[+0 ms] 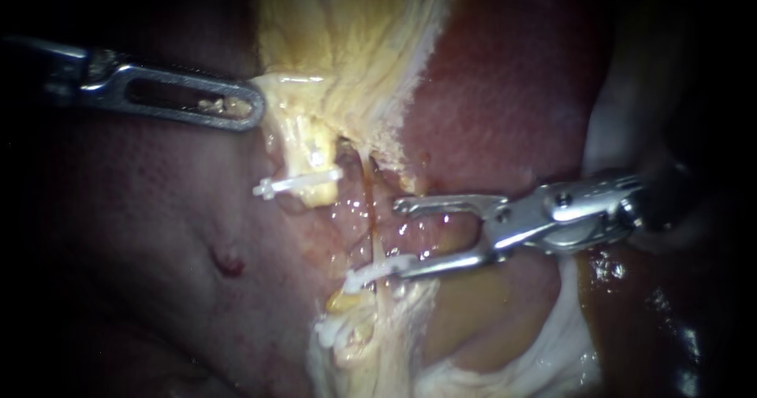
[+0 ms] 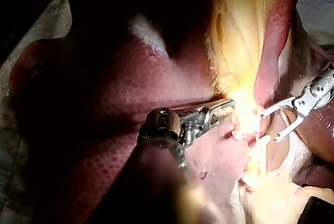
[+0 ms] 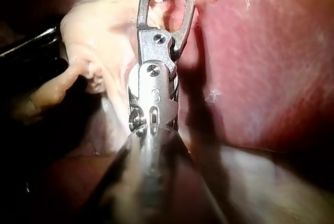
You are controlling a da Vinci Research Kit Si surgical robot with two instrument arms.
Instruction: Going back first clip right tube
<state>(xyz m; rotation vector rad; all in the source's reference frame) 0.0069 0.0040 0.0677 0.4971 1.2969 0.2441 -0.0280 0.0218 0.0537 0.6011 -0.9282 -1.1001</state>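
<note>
At the lower jaw tip of my right instrument's end effector [image 1: 400, 236], a white clip [image 1: 371, 273] sits across the right tube [image 1: 371, 209], which runs just ahead of both jaw tips. The end effector stands wide open and holds nothing, though its lower jaw appears to touch the clip's end.

The step in hand looks like backing away from the placed clip. If that jaw catches the clip, it could drag it along or off the tube, or tear the tube.

The clip is a short, slim white bar. The tube is a thin, pale, glistening strand.

Farther ahead, a second clip [image 1: 298, 182] crosses the thicker yellow left tube [image 1: 311, 158]. Beyond that, my left instrument's end effector [image 1: 244, 106] is closed on yellow tissue [image 1: 347, 43]. Dark red liver [image 1: 505, 91] lies beside the right instrument.
</note>
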